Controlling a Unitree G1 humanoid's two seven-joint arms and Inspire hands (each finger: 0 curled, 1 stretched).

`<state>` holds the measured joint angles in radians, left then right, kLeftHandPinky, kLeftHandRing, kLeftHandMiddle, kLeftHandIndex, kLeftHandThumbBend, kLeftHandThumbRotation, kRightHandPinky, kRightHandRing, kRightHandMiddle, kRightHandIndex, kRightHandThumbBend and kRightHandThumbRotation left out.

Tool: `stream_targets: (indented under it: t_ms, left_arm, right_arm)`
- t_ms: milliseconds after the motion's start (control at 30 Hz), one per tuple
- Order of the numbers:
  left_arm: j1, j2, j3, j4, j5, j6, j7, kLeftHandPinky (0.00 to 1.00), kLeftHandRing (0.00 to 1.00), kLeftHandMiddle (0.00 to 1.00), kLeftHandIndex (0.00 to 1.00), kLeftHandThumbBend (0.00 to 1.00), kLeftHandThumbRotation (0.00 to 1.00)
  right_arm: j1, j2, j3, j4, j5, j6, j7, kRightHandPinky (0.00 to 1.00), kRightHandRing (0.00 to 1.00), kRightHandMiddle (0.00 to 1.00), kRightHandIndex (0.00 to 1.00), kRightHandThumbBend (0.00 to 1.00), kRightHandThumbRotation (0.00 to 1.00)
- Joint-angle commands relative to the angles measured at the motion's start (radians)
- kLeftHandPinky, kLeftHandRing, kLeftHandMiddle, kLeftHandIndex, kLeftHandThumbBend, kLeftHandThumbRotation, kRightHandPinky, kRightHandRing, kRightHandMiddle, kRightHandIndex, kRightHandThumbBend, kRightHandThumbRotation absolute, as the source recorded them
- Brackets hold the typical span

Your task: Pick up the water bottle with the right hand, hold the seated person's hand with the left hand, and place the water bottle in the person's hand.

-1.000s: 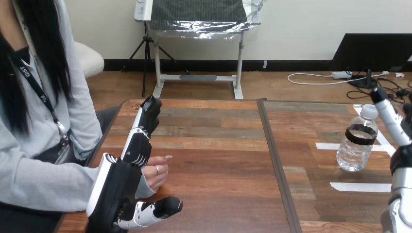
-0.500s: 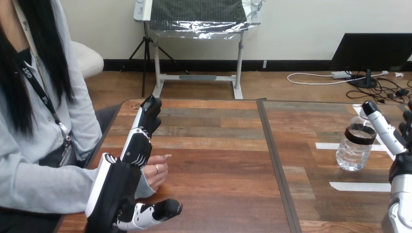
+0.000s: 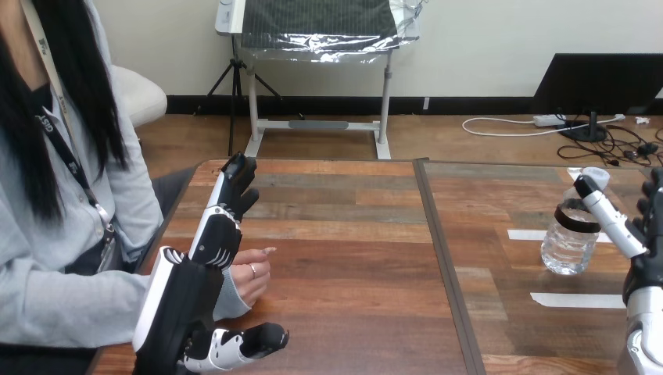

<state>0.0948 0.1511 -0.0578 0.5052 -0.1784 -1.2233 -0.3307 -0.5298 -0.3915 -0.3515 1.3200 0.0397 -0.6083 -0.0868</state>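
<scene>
Progress is looking early, with none of the three steps showing as finished. The right hand (image 3: 645, 264) is hanging open, its fingers straight, and one finger (image 3: 603, 211) is reaching across the front of the water bottle (image 3: 568, 244) near its neck. Whether that finger is touching the plastic I cannot tell, and nothing is curling round the bottle. The water bottle is standing upright on the worktop (image 3: 352, 258), just to the left of that hand's palm and between strips of white tape (image 3: 578, 300), so the pickup is not yet made. The left hand (image 3: 188, 295) is lying open too, fingers stretched straight ahead and thumb spread out to the side. The person's hand (image 3: 252, 281) is resting loosely curled on the worktop in the gap between that thumb and those fingers, close against the palm, but nothing is closing round it, so I am judging the hold as prepared rather than made. Grasping, lifting, carrying across and handing over are all remaining. As a container, the clear bottle is carrying its white cap (image 3: 596, 176) and a dark band (image 3: 577, 223) at the shoulder, and water is showing through its lower body.
</scene>
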Motion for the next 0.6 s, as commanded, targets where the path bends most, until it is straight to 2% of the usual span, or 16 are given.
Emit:
stream_targets:
  t_ms: [0, 433, 567]
  left_arm:
    - [-0.05, 0.012, 0.005, -0.011, -0.015, -0.005, -0.006, 0.96, 1.0, 1.0, 1.0, 1.0, 0.69]
    - [-0.042, 0.013, 0.004, -0.024, -0.023, 0.008, -0.014, 0.96, 1.0, 1.0, 1.0, 1.0, 0.69]
    - [-0.037, 0.013, 0.0, -0.034, -0.033, 0.018, -0.018, 0.96, 1.0, 1.0, 1.0, 1.0, 0.68]
  right_arm:
    - [-0.103, -0.018, 0.018, 0.0, -0.017, 0.024, -0.002, 1.0, 1.0, 0.99, 1.0, 1.0, 0.47]
    - [-0.113, -0.023, 0.043, 0.01, -0.058, 0.09, -0.029, 1.0, 1.0, 0.97, 1.0, 1.0, 0.47]
    - [-0.116, -0.02, 0.035, 0.012, -0.05, 0.104, -0.013, 1.0, 1.0, 0.97, 1.0, 1.0, 0.47]
